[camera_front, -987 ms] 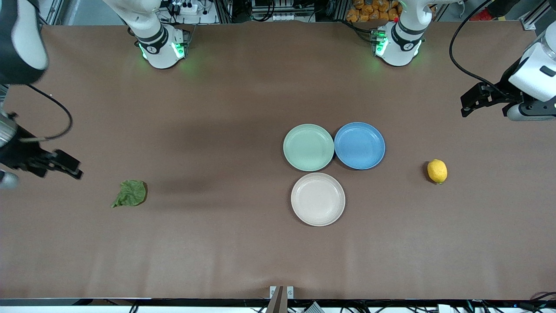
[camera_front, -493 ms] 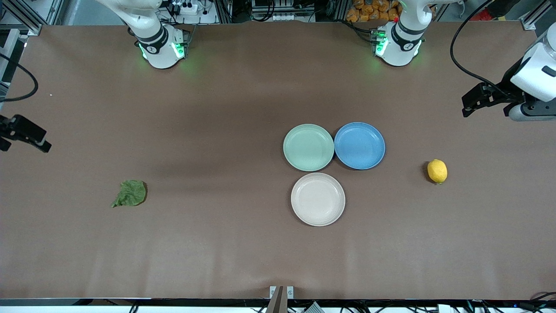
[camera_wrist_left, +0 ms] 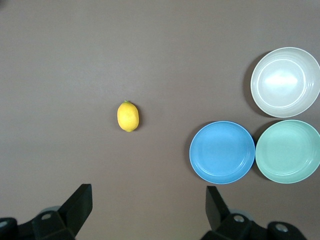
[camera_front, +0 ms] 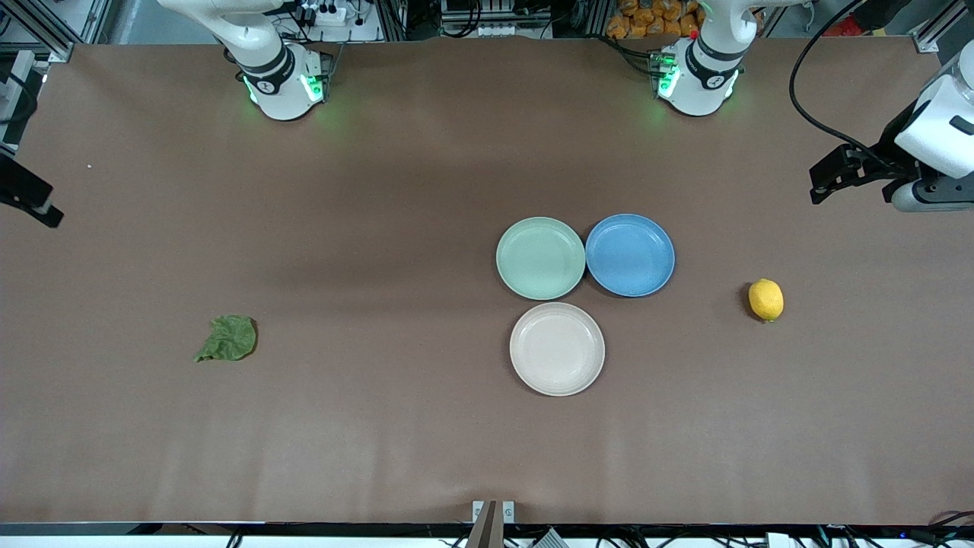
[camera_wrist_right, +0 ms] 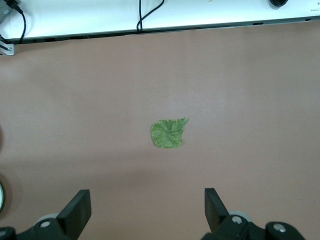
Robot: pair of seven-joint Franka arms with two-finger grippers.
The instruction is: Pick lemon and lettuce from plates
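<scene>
The lemon (camera_front: 765,300) lies on the bare table toward the left arm's end, apart from the plates; it also shows in the left wrist view (camera_wrist_left: 128,116). The lettuce (camera_front: 227,339) lies flat on the table toward the right arm's end, and shows in the right wrist view (camera_wrist_right: 168,133). The mint plate (camera_front: 540,258) and beige plate (camera_front: 557,348) are empty. My left gripper (camera_front: 820,189) is open and empty (camera_wrist_left: 147,192), high over its end of the table. My right gripper (camera_front: 34,207) is open and empty (camera_wrist_right: 146,192), high at its end's edge.
An empty blue plate (camera_front: 630,255) touches the mint plate on the side toward the left arm's end; it also shows in the left wrist view (camera_wrist_left: 222,152). The three plates cluster mid-table. The table's front edge (camera_wrist_right: 160,27) shows in the right wrist view.
My right gripper has risen and drawn back toward the right arm's end, almost out of the front view. My left gripper has barely moved. Lemon, lettuce and plates are still.
</scene>
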